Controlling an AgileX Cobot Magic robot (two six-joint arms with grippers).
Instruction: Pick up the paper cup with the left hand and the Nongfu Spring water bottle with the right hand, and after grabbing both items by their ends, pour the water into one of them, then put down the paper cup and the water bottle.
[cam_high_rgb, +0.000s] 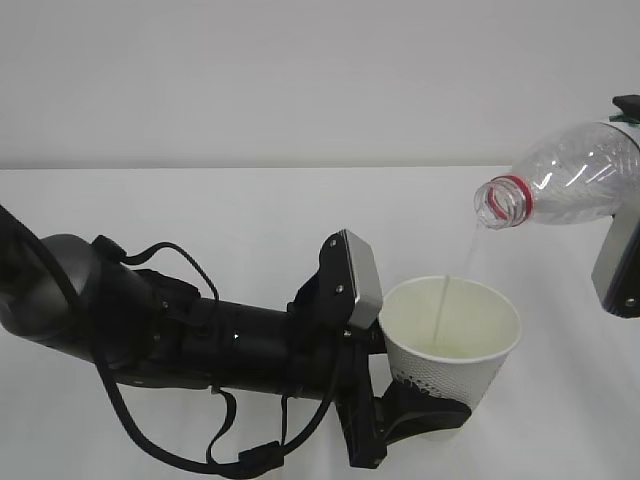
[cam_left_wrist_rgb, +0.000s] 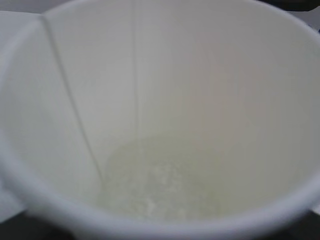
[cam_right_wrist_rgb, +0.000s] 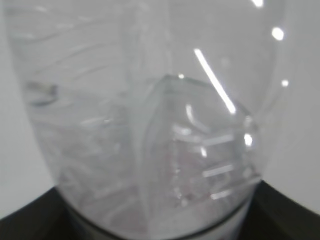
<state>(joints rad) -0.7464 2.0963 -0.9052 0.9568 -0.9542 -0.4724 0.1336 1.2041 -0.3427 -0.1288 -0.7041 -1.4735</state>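
My left gripper (cam_high_rgb: 418, 395) is shut on the lower part of the white paper cup (cam_high_rgb: 452, 335), holding it upright above the table. At the upper right, my right gripper (cam_high_rgb: 624, 195) is shut on the base end of the clear Nongfu Spring water bottle (cam_high_rgb: 570, 180). The bottle is tilted, with its red-ringed open mouth (cam_high_rgb: 503, 203) down and to the left over the cup. A thin stream of water (cam_high_rgb: 450, 285) runs from the mouth into the cup. The left wrist view looks into the cup (cam_left_wrist_rgb: 210, 90), where a little water (cam_left_wrist_rgb: 160, 187) lies at the bottom. The bottle (cam_right_wrist_rgb: 150, 125) fills the right wrist view.
The white table (cam_high_rgb: 200, 210) stretches back to a plain grey wall. My black left arm (cam_high_rgb: 180, 330), with its looping cables, lies low across the left half of the exterior view.
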